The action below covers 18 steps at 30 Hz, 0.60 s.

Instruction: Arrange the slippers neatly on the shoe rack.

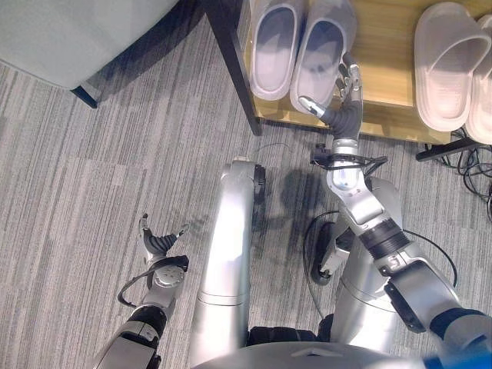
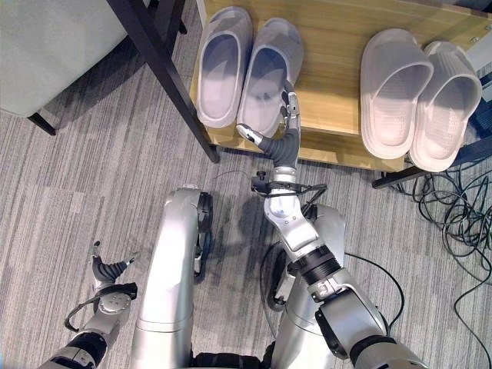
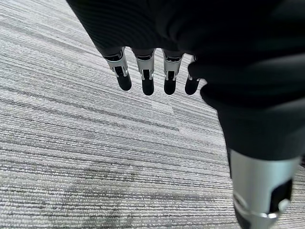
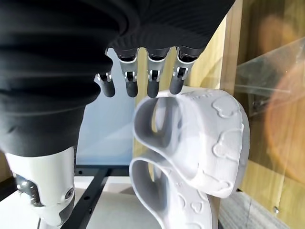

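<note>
Two pairs of pale lilac slippers stand on the wooden shoe rack shelf [image 1: 388, 31]. The left pair [image 1: 275, 46] lies side by side, and its right slipper [image 2: 269, 73] meets my right hand [image 2: 283, 132] at the heel. That hand is open, its fingers [image 4: 138, 81] straight along the slipper's side and the thumb spread over the heel edge. The right wrist view shows both slippers [image 4: 200, 138] just past the fingertips. The other pair [image 2: 419, 96] rests at the shelf's right end. My left hand [image 1: 157, 247] hangs open low over the carpet, holding nothing.
A black rack leg [image 2: 165, 69] slants down left of the shelf. Grey upholstered furniture [image 1: 77, 31] on a dark foot stands at the far left. Loose cables [image 2: 453, 223] lie on the striped grey carpet to the right of the rack.
</note>
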{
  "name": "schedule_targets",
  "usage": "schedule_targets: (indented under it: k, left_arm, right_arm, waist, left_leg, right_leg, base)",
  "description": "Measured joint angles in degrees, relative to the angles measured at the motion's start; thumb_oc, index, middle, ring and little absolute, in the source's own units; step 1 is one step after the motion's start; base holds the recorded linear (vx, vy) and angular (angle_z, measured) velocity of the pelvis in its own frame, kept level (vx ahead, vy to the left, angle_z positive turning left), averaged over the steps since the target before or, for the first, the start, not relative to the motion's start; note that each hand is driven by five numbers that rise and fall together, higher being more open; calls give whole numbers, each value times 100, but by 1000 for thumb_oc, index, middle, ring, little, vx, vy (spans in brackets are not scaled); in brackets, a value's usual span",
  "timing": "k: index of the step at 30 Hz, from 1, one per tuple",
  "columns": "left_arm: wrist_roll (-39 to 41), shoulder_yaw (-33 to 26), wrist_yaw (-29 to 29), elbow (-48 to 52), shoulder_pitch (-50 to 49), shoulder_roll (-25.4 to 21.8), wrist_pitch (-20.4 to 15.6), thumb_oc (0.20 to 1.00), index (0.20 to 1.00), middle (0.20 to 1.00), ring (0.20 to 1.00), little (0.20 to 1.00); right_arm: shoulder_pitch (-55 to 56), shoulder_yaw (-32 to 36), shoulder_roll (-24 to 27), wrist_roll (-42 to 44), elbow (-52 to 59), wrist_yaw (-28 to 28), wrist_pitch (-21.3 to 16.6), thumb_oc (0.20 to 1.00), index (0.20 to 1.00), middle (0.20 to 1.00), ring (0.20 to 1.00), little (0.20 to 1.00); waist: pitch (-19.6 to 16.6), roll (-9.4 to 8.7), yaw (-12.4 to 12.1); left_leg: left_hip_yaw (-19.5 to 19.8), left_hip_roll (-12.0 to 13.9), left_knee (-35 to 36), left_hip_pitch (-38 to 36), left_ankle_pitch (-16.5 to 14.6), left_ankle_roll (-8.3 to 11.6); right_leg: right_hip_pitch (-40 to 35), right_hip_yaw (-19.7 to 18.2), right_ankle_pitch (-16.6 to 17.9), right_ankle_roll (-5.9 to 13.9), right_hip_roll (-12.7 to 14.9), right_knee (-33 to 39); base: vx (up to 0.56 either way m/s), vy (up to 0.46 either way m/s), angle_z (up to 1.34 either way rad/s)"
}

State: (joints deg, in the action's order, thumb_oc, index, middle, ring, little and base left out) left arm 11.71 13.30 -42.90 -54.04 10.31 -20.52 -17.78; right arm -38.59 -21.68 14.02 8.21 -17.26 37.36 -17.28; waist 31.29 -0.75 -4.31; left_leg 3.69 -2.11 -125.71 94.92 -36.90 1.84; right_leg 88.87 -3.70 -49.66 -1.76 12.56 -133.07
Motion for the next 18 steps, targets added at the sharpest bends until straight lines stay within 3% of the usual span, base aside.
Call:
schedule_targets:
  k: [12, 18]
  left_arm:
    - [1, -1, 4, -251, 6, 0, 6, 1000, 1000, 1000, 1000, 1000]
    - [3, -2, 8, -302, 5, 0, 5, 1000, 1000, 1000, 1000, 1000]
  right_arm:
    - [-229, 92, -66, 95, -690, 94, 6, 1000, 1000, 1000, 1000, 1000]
    - [-284, 97, -60, 300, -745, 94, 10, 1000, 1000, 1000, 1000, 1000]
  waist:
    - [5, 9, -24]
    - [6, 10, -170]
  left_leg:
    - [-1, 0, 3, -3, -1, 2]
    - [-2, -5, 24, -4, -2, 3]
  right_leg:
    - [0, -2, 0, 0, -2, 0]
    - [2, -2, -1, -1, 4, 19]
  base:
    - [0, 0, 0]
    - [0, 0, 0]
